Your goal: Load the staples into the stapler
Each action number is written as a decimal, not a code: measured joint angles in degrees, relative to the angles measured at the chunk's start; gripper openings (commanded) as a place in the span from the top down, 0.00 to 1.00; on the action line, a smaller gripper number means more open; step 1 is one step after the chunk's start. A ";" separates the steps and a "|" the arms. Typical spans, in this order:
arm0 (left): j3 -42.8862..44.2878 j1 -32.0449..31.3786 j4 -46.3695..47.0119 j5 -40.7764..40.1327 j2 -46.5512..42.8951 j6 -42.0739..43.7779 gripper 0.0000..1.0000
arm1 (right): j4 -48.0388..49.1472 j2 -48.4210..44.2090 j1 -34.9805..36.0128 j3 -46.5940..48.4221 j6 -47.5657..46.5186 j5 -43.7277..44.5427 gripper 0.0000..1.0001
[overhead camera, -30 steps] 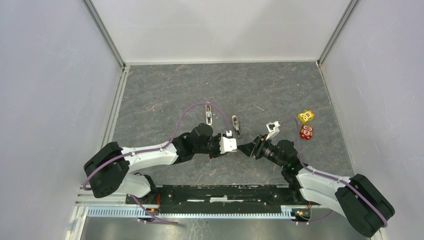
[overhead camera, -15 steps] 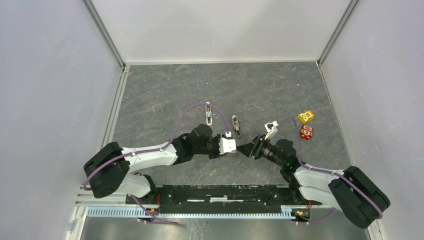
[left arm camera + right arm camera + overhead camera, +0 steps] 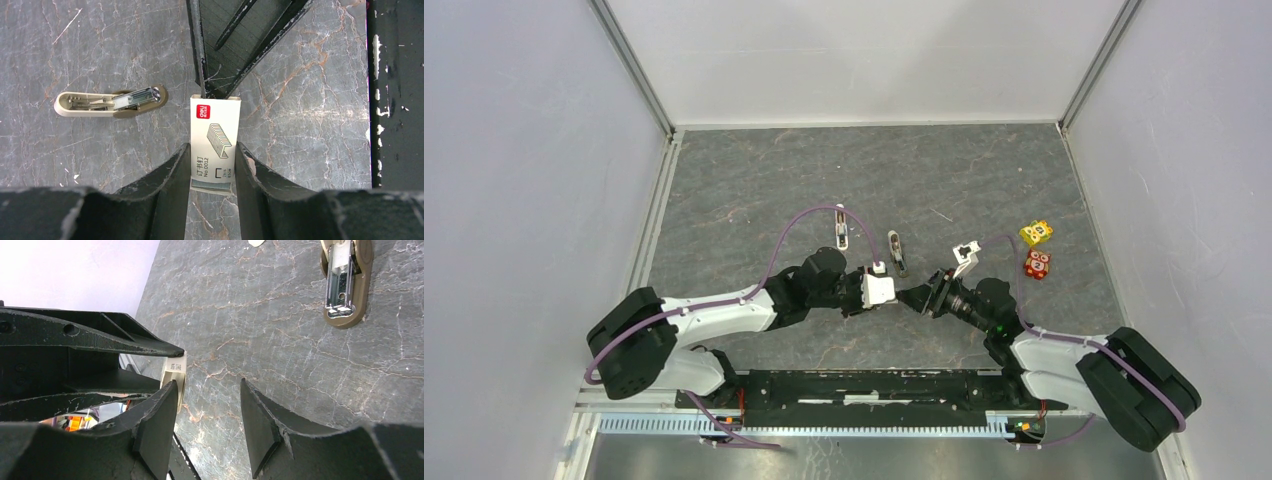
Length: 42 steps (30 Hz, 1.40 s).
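Note:
My left gripper point(image 3: 212, 160) is shut on the whitish staple box point(image 3: 214, 135), which has a red mark and a staple drawing; it holds it above the table. A grey strip point(image 3: 212, 185) shows at the box's near end. In the top view the box point(image 3: 881, 290) lies between both grippers. My right gripper point(image 3: 207, 407) is open, with one fingertip point(image 3: 167, 395) against the box's far end point(image 3: 175, 371); nothing is between its jaws. The beige stapler point(image 3: 112, 100) lies open on the table beside the box; it also shows in the top view point(image 3: 896, 251) and the right wrist view point(image 3: 345, 285).
A second small stapler-like piece point(image 3: 841, 228) lies left of the stapler. Yellow point(image 3: 1036, 233) and red point(image 3: 1037, 264) cartoon-face cubes sit at the right. The dark marbled table point(image 3: 754, 190) is walled on three sides. The black base rail point(image 3: 864, 385) runs along the near edge.
The right arm's elbow has swung a little inward and its wrist has shifted slightly. Both grippers stay almost in place, and the left still holds the box.

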 measured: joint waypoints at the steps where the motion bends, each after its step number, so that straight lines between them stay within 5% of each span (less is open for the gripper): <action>1: 0.00 0.00 0.02 0.07 -0.02 0.00 0.57 | 0.28 0.17 0.00 0.00 0.09 -0.11 0.45; 30: 0.00 0.00 0.35 1.05 0.07 0.02 0.57 | 3.23 2.36 0.68 0.00 1.01 -1.92 0.50; 42: 1.03 -0.04 -4.20 -3.48 4.94 0.04 0.56 | -11.23 -6.93 0.48 -0.02 -4.59 2.60 0.47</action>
